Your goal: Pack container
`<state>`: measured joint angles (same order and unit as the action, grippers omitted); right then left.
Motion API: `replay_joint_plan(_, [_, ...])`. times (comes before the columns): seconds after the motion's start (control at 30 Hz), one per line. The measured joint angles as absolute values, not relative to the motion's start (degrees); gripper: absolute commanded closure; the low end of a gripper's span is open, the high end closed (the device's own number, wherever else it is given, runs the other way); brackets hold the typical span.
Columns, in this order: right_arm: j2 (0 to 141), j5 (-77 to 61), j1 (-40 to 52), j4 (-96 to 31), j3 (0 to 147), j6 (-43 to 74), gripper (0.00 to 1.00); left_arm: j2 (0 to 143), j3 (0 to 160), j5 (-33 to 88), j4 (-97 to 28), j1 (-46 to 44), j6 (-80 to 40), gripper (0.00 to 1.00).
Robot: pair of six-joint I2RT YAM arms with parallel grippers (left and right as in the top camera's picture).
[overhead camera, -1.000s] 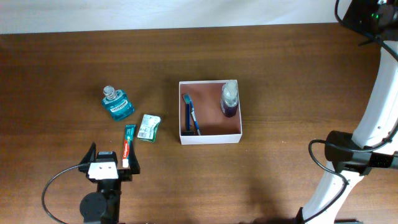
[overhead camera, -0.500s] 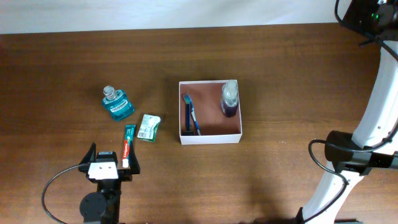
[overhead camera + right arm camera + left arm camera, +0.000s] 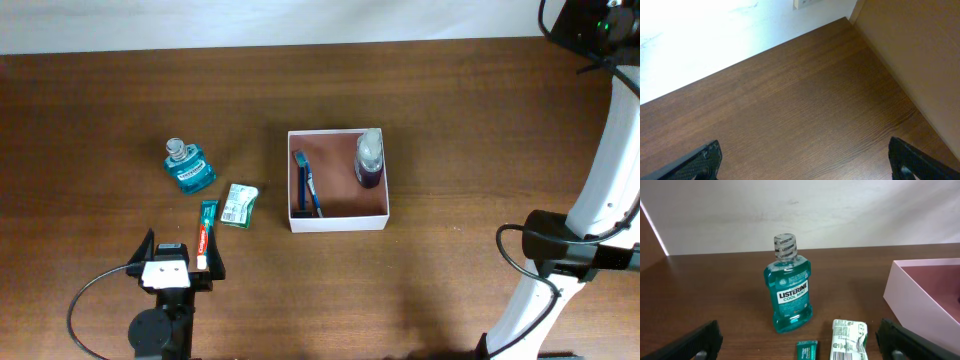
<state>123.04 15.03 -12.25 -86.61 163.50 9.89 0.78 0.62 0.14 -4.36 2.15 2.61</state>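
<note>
The container (image 3: 338,223) is holding a toothbrush (image 3: 306,183) and a purple bottle (image 3: 369,160). Mouthwash (image 3: 188,168) and toothpaste (image 3: 207,232) are sitting on the counter (image 3: 470,100). My left claw (image 3: 800,338) and right claw (image 3: 805,158) are gaping wide.

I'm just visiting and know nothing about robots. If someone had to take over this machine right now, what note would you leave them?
Left tool: open, empty, with the end of the toothpaste tube just in front of it.
Right tool: open, empty, over bare table, far from the items.
Done: toothbrush and purple pump bottle are inside the container.
Left to pack: toothpaste tube, mouthwash bottle and green-white packet, all on the table left of the container.
</note>
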Motion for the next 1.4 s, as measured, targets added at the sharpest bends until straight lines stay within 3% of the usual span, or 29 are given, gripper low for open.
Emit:
replay_joint_plan(0.4, [123.04, 15.00, -12.25, -86.63, 163.50, 9.91, 0.02, 0.80, 0.60, 0.47, -1.50, 2.15, 2.63, 0.01])
replay_joint_plan(0.8, [123.04, 15.00, -12.25, -86.63, 163.50, 9.87, 0.02, 1.17, 2.79, 14.31, 8.05, 2.15, 2.61, 0.01])
replay_joint_plan(1.03, [123.04, 15.05, -12.25, -86.63, 163.50, 9.89, 0.01, 15.00, 27.38, 15.03, -7.55, 2.15, 4.03, 0.01])
replay_joint_plan(1.4, [123.04, 15.18, -12.25, -86.67, 163.50, 9.89, 0.02, 59.75, 82.19, 13.06, -53.84, 2.15, 5.19, 0.01])
